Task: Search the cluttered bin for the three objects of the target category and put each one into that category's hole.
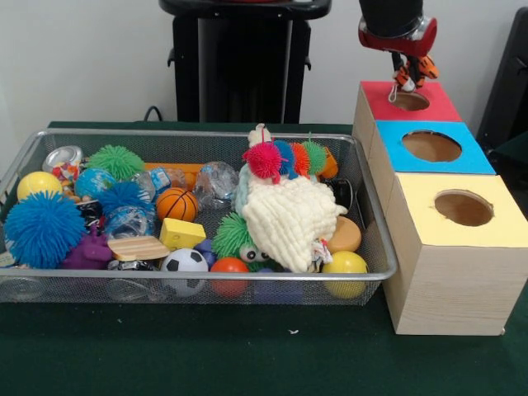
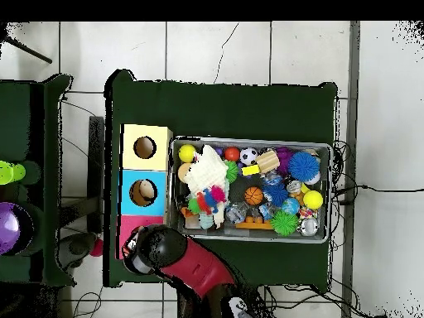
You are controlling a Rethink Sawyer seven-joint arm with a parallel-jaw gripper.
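From the front, the gripper (image 1: 406,76) hangs just above the red box's hole (image 1: 410,101), jaws clenched on a small orange toy (image 1: 410,73). The wire bin (image 1: 367,216) sits beside the boxes on the bench (image 1: 247,355).

From overhead, the arm (image 2: 178,257) covers the red box (image 2: 126,228); the toy is hidden.

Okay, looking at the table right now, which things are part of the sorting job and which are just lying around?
Part of the job:
gripper, holding a small orange toy
red box, whose hole is right beneath the toy
wire bin, still to be searched

Also part of the sorting setup:
blue box
yellow box
basketball, soccer ball, blue spiky ball
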